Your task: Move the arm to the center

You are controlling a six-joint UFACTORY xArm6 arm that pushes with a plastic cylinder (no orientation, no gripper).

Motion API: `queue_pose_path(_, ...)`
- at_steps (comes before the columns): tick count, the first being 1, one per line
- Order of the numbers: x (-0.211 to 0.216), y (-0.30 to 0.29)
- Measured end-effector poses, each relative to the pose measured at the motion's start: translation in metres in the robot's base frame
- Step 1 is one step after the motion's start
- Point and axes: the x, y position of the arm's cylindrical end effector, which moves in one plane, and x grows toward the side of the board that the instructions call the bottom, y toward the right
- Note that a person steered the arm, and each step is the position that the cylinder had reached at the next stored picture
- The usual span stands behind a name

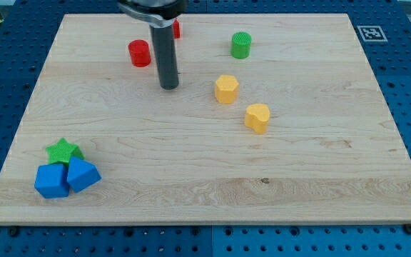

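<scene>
Three blocks clustering at view's bottom left: blue cube [51, 181], blue wedge-like block [83, 174], green star [63, 150]. Board centre [202, 132] lying bare. My tip [169, 86] moving above centre, touching nothing, beside red cylinder [140, 53]. Advising diagonal slide toward bottom right, passing short of yellow hexagon [226, 89].

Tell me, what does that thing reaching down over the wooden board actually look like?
It is a plain, straight, dark grey rod, round like a thick dowel, hanging from a wider silver-grey mount at the view's top. My tip is its blunt, flat lower end. No claws, cables or markings show on it.
</scene>
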Motion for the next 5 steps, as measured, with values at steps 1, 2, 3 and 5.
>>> queue_pose_path(1, -0.019, 0.032)
queue_pose_path(2, -0.027, 0.07)
queue_pose_path(3, -0.027, 0.099)
queue_pose_path(5, -0.027, 0.099)
